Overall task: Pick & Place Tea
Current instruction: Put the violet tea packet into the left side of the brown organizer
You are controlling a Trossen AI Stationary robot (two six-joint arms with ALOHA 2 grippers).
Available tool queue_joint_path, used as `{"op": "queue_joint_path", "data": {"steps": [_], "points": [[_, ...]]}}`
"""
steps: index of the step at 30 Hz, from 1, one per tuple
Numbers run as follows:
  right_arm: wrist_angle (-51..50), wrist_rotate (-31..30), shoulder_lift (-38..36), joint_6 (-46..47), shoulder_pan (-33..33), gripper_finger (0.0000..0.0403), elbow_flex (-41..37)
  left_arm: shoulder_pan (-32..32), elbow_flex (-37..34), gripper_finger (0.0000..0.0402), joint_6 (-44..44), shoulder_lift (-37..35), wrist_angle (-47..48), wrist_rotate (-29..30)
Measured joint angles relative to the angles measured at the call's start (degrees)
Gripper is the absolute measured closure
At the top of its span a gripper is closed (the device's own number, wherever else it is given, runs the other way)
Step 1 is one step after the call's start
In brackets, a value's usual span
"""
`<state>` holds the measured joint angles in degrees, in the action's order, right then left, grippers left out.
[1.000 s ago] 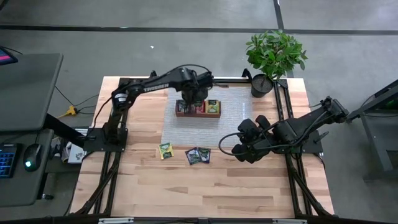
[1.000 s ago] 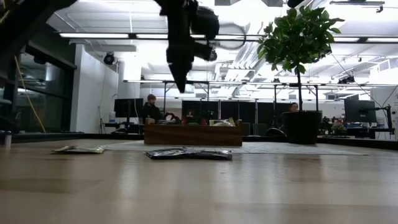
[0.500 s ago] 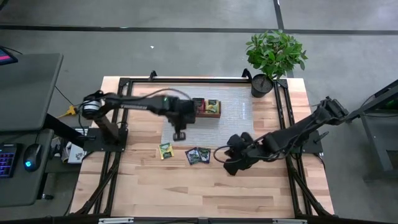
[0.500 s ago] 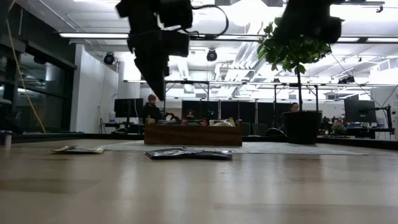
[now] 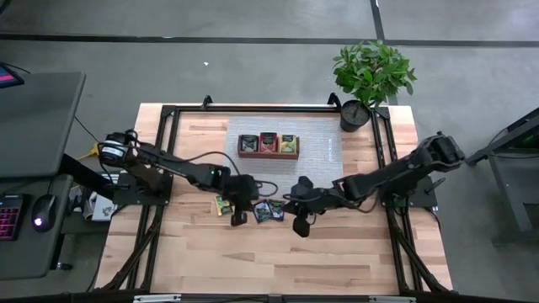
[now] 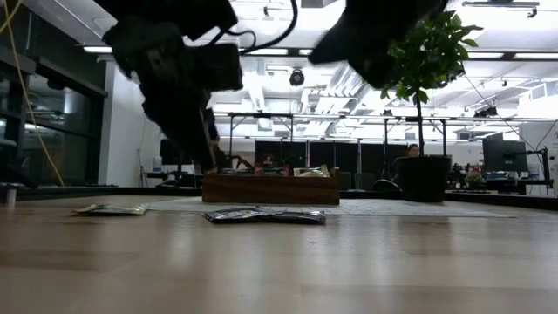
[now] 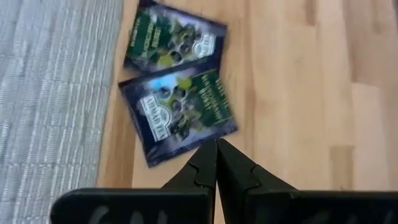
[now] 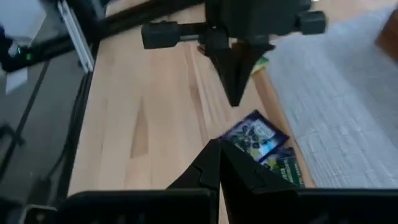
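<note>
both grippers down near the loose tea packets, nothing picked up

standing by the table here. the left gripper (image 5: 239, 217) is reaching out over the bare wood at the front of the table, hanging right between the yellow-green tea packet (image 5: 224, 204) and the two dark tea packets (image 5: 269, 210). in the left wrist view its fingers (image 7: 205, 167) are pressed together with no gap and nothing between them, and the two dark packets (image 7: 178, 109) lie just ahead of the tips, one overlapping the other a little, right at the edge of the grey woven mat (image 7: 50, 93).

the right gripper (image 5: 300, 225) has its arm stretched across from the other side and sits just on the far side of those same dark packets, near them but not touching as far as i can tell. its fingers (image 8: 211, 165) are also together, empty, and its wrist view looks straight at the left gripper pointing down at the wood.

from the low view the dark packets (image 6: 264, 215) lie flat on the table and the yellow-green one (image 6: 110, 209) is off to the side, both grippers above them.

further back the wooden tray (image 5: 269, 146) sits on the mat (image 5: 320, 160), with packets in all three compartments: dark, red, yellow-green. potted plant (image 5: 370, 77) at the back corner
</note>
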<state>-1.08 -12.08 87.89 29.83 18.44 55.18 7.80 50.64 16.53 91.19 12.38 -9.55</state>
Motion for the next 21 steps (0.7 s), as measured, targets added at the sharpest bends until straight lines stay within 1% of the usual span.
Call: {"op": "queue_joint_path", "data": {"steps": [4, 6, 11, 13, 21], "points": [[-0.31, 2.82, 3.92, -0.25, -0.14, 0.0403, -0.07, 0.2, -0.16, 0.0401, 0.31, 0.08, -0.15, 3.17], [1.22, 3.82, 6.04, -0.31, 0.07, 0.0403, -0.07, 0.08, -0.16, 0.0401, 0.48, 0.05, 0.02, 4.07], [7.18, 4.39, 10.74, -0.67, 0.8, 0.0403, -0.07, 0.1, -0.11, 0.0401, 0.44, 0.05, -1.1, 4.47], [8.86, 4.53, 12.21, -1.64, 0.85, 0.0403, -0.07, 0.1, -0.03, 0.0401, 0.45, 1.18, -2.77, 4.42], [10.61, 5.18, 13.62, -1.81, 0.79, 0.0403, -0.03, 0.1, -0.09, 0.0401, 1.95, 5.49, -2.35, 3.9]]}}
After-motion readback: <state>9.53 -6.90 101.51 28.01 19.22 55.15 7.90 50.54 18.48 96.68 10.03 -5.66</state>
